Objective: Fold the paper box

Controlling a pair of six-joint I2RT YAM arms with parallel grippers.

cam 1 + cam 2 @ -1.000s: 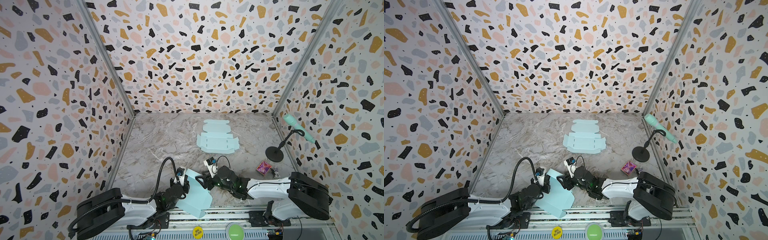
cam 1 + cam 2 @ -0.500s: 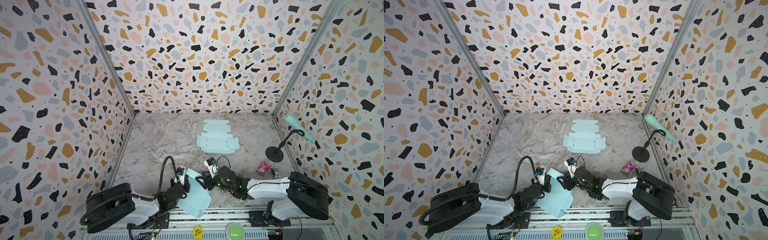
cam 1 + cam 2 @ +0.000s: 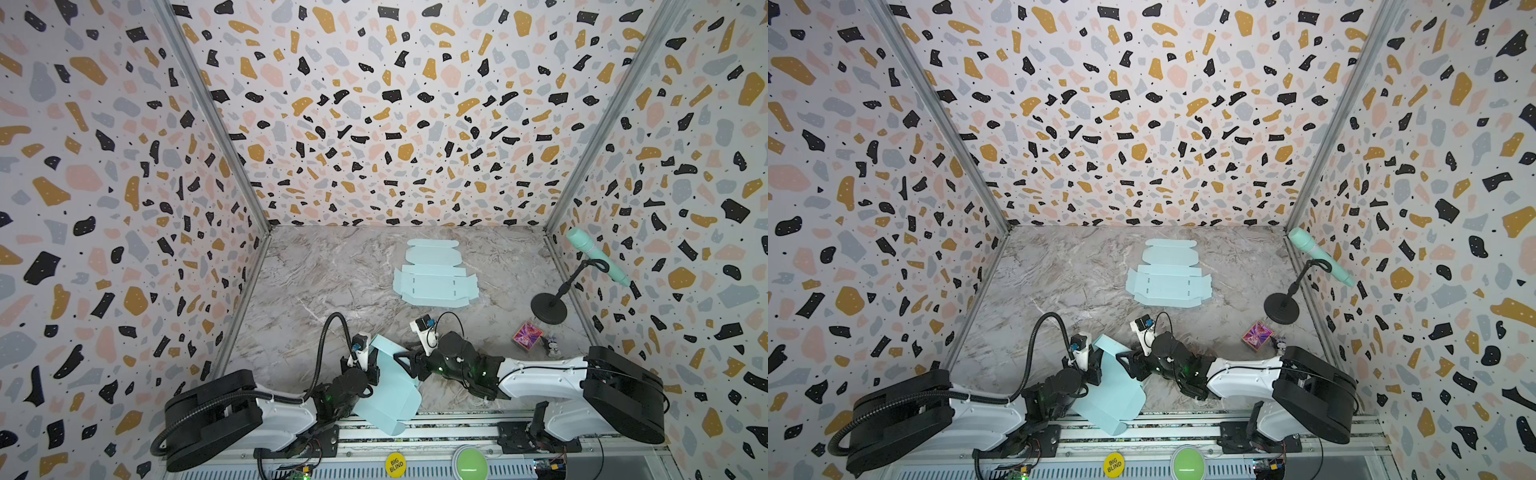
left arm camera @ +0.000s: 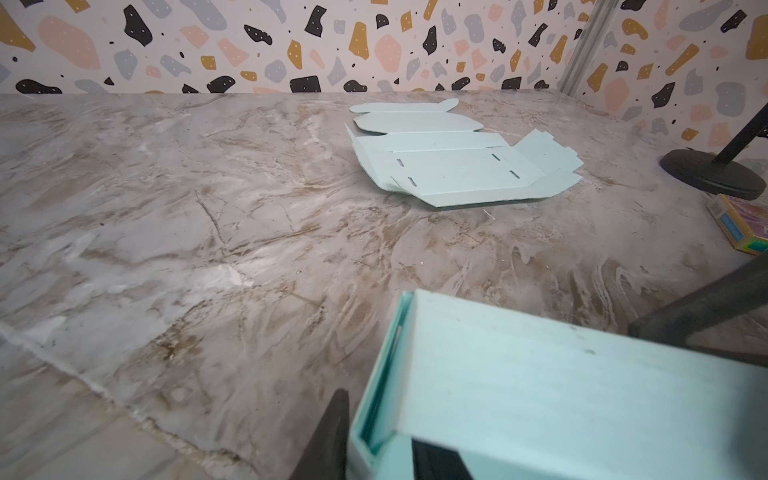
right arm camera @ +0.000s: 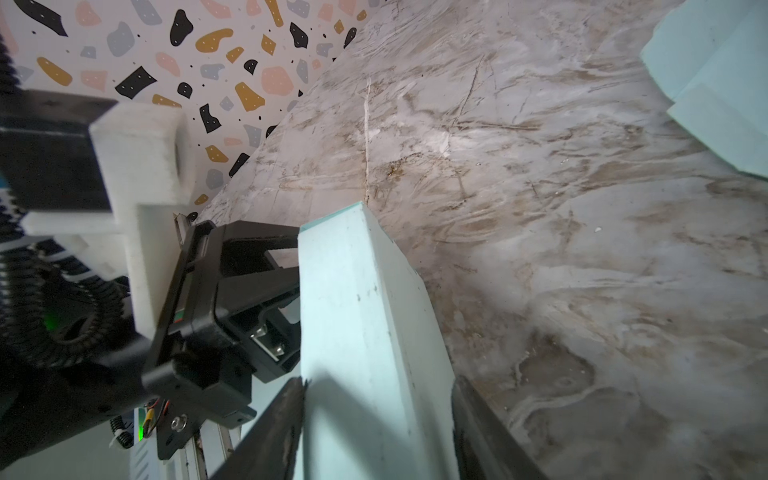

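two paper boxes: flat blank (image 3: 434, 282), folded box (image 3: 390, 390) clamped by right gripper (image 5: 380, 399); left gripper (image 4: 382, 444) grip unclear.

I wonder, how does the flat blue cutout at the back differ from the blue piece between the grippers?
The flat cutout lies unfolded on the table; the front box has a wall folded up. The flat cutout sits untouched at the back; the front box is at the front edge, held by the right gripper. Both are pale blue card.

Tbl (image 3: 332, 282): flat blank (image 3: 434, 282), mic stand (image 3: 548, 308)
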